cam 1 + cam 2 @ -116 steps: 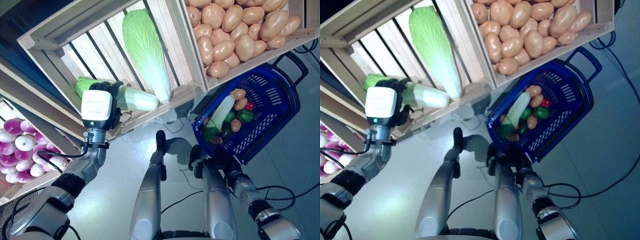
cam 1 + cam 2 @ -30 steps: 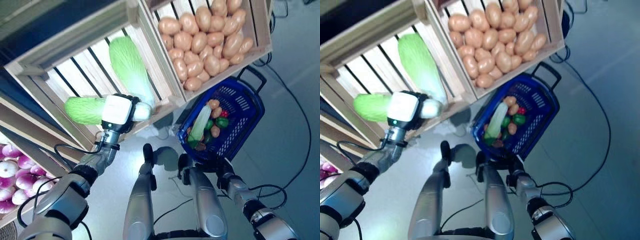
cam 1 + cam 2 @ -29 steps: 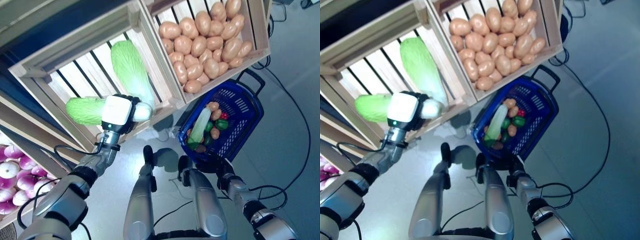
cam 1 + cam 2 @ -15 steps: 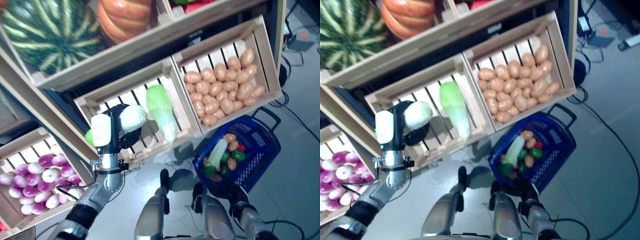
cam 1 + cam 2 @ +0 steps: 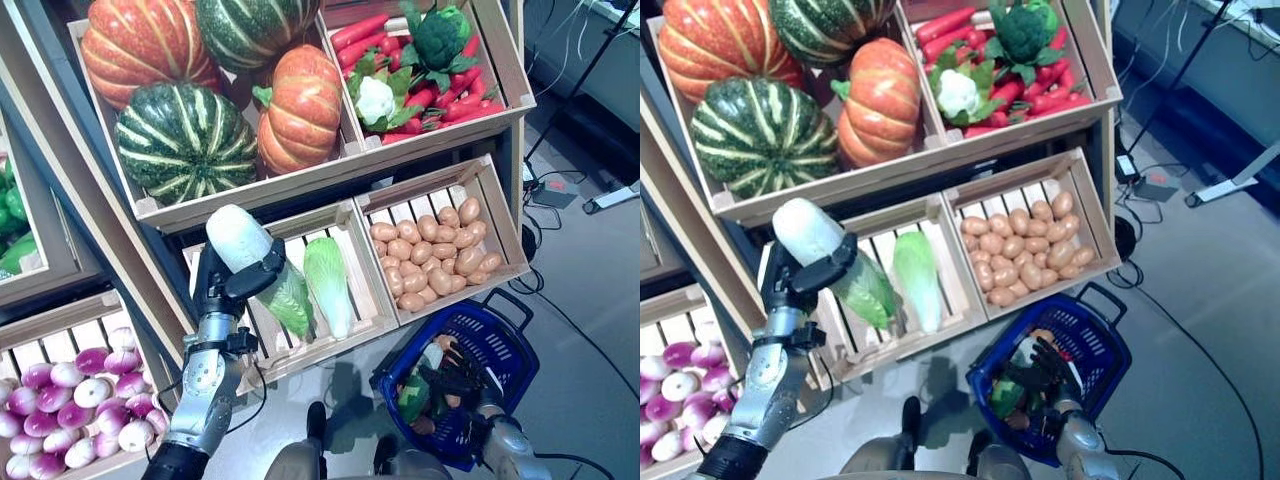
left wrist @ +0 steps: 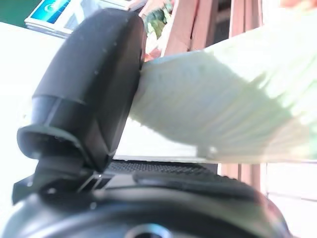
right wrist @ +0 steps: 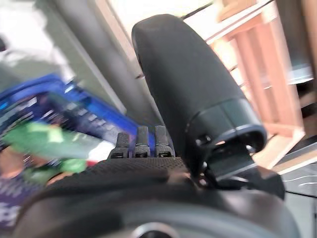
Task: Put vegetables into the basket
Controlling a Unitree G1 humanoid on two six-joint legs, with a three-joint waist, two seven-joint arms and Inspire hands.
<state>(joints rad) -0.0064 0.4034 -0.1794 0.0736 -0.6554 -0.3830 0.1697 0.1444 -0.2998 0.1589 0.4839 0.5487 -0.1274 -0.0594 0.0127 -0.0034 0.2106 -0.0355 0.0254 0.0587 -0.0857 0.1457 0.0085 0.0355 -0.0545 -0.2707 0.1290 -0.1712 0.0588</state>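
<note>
The left robot hand (image 5: 228,285) is raised in front of the wooden produce stand, its dark fingers and thumb curled round a napa cabbage (image 5: 252,265); the pale white stalk end stands up toward 11 o'clock above the fingers, while the green leafy end hangs toward 5 o'clock, across the slatted crate (image 5: 358,328) behind it. The left wrist view shows the thumb pressed flat against the cabbage's pale ribbed side. A second napa cabbage (image 5: 328,283) lies inside that same crate, just beside the held one at its 3 o'clock. The blue basket (image 5: 503,335) sits low at 4 o'clock from the left robot hand, well apart from it, below the crate of potatoes (image 5: 435,247). It holds a pale-and-green cabbage (image 5: 1013,375), potatoes, and other green and red vegetables. The right robot hand (image 5: 1045,372) is at the basket's near rim with its fingers over the contents; I cannot tell whether it grips anything. Higher on the stand, pumpkins (image 5: 300,108) and striped green squashes (image 5: 180,140) fill one crate, a mixed crate of carrots, broccoli and cauliflower (image 5: 425,60) is at their 3 o'clock, and purple-and-white onions (image 5: 70,400) fill the low crate at 8 o'clock.
</note>
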